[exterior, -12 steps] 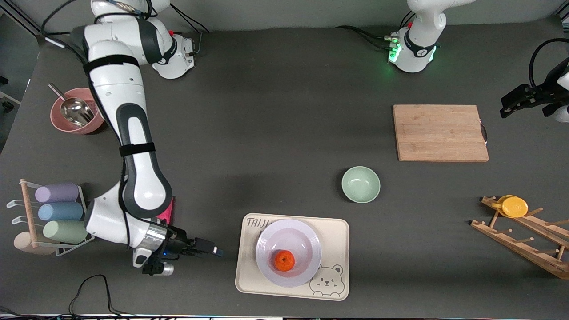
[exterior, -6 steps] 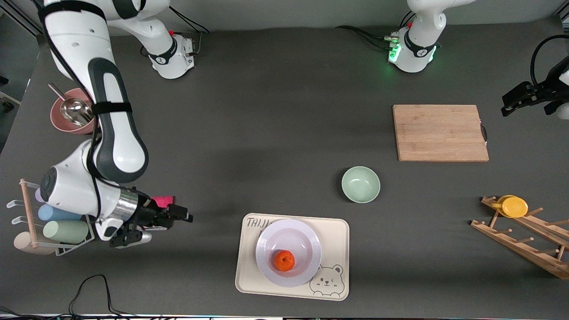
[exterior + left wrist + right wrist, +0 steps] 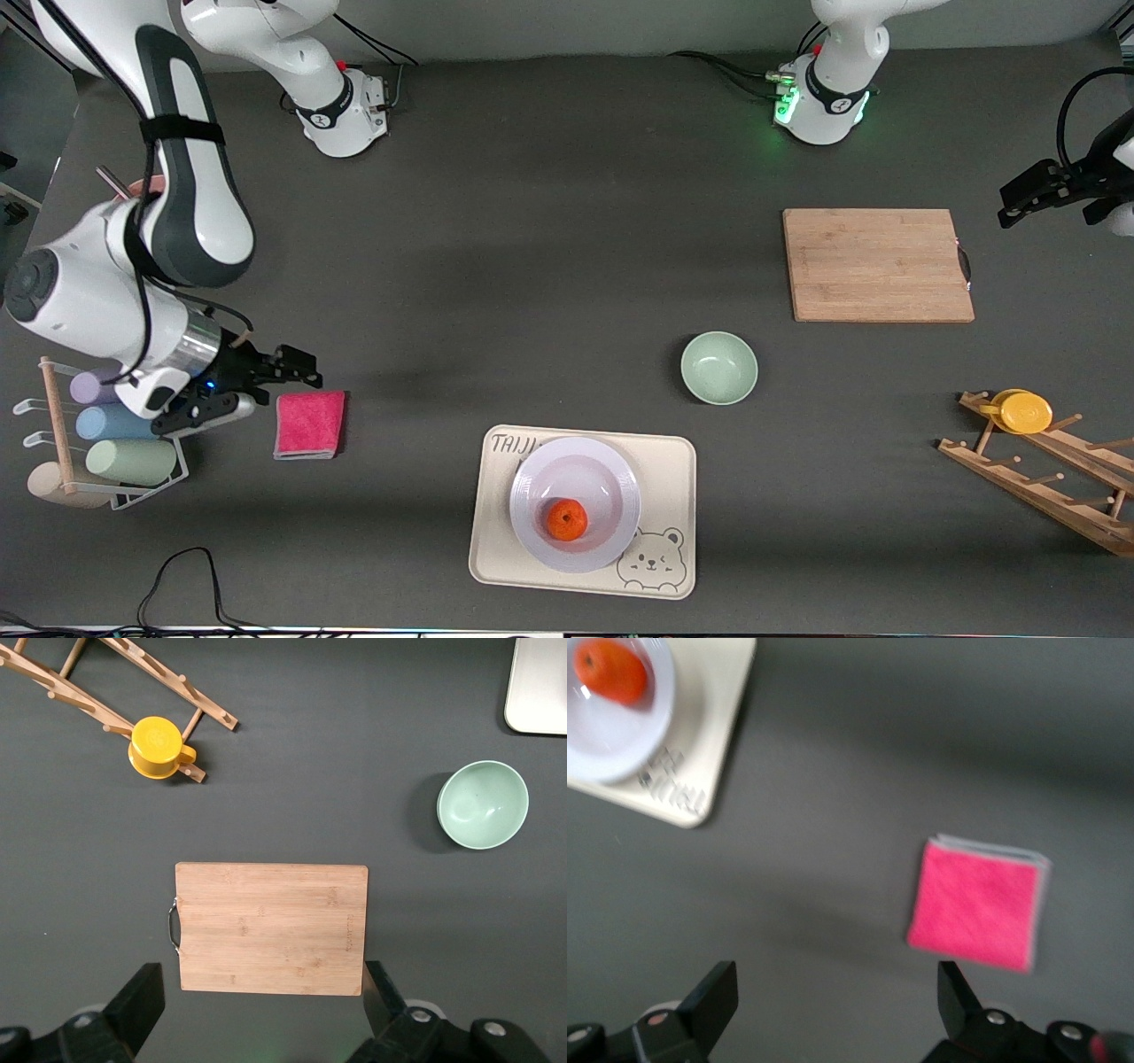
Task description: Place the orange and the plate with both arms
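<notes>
**Orange on plate, plate on the bear tray; both grippers empty and spread**

Take the beige rectangular bear tray as your landmark. You'll see the round pale lavender-white plate lying on it, covering most of the half toward the right arm's end, and the small bright-orange orange sitting in the plate's shallow centre.

Your right gripper hangs over bare table well away from the tray toward the right arm's end, just beside the folded pink cloth. Its fingers are spread wide with nothing between them.

Your left gripper is well away from the tray at the left arm's end, high over the table by the rectangular bamboo cutting board. Its fingers are also spread and empty.

The mint-green bowl stands just farther from the front camera than the tray's corner. The yellow cup sits on the wooden peg rack, well apart from the tray toward the left arm's end.
</notes>
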### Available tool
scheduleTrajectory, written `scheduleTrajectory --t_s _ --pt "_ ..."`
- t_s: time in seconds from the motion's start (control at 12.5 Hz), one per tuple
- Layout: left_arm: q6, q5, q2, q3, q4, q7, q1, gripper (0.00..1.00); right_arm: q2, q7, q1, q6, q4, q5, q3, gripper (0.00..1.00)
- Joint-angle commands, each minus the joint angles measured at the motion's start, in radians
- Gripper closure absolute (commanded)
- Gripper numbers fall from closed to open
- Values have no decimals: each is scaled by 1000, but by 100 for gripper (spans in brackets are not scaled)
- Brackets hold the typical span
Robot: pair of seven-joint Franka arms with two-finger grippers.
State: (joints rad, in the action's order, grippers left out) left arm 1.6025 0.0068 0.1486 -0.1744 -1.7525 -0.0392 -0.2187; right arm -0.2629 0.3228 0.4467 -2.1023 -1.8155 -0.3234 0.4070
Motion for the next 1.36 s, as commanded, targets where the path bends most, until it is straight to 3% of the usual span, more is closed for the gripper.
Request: scheduleTrajectory --t_s 0.0,0.16,0.32,0.64,0.96,1.04,1.2,1.28 --pt "-12 5 22 -3 -4 -2 5 0 97 4 113 59 -56 101 113 0" --pt "-16 5 22 -5 -4 4 6 0 157 -57 155 111 -51 109 159 0" --pt "-38 2 23 -4 -4 9 5 0 171 -192 153 215 8 124 159 0" --pt "-49 -10 25 6 -4 -7 -5 0 171 -272 152 384 157 158 161 0" --pt "-47 -14 23 6 -1 -5 -7 0 174 -275 138 419 193 198 148 0" --pt "-50 -14 20 7 7 -5 -7 0 175 -286 80 432 197 196 110 0" --pt "-56 -11 16 7 8 -7 -5 0 189 -291 -125 455 194 198 -108 0" --pt "-58 -10 16 7 11 -11 -4 0 203 -307 -194 456 183 198 -187 0"
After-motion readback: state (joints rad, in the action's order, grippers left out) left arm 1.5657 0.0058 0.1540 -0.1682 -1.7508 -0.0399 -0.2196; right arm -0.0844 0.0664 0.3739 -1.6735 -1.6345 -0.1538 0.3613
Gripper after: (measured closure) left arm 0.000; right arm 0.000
